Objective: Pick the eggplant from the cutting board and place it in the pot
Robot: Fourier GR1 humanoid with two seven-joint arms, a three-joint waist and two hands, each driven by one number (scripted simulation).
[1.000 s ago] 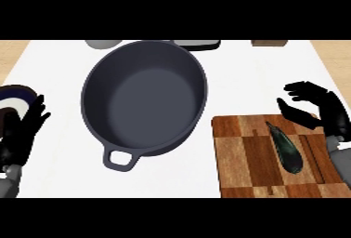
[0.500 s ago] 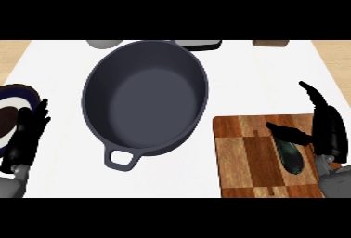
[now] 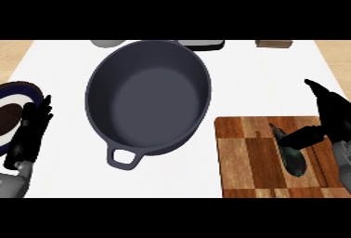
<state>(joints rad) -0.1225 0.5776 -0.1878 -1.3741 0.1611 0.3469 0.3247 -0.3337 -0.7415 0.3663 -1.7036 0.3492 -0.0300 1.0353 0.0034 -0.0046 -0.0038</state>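
Eggplant (image 3: 290, 155): dark, long, lies lengthwise on the board (image 3: 254, 158) at lower right of the frame, stem end toward the top, not yet lifted. Right hand (image 3: 329, 122): at the right edge, over the board's right side, fingers extended upward, thumb reaching left to the eggplant's upper end, touching or just beside it; hand open, nothing gripped; the pose reads as the set-up for a side grasp. Pot (image 3: 148, 98): large, dark, oval, centre-left of the frame, handle loop toward the lower left, holding nothing; well placed to receive the eggplant, just left of the board. Left hand (image 3: 29, 132): at the left edge, fingers straight and relaxed, resting beside a plate (image 3: 12, 90), no part in the step. Change from the earlier frames: the right hand has moved down from above the board's upper right corner to the eggplant's level; eggplant, pot and left hand unchanged.
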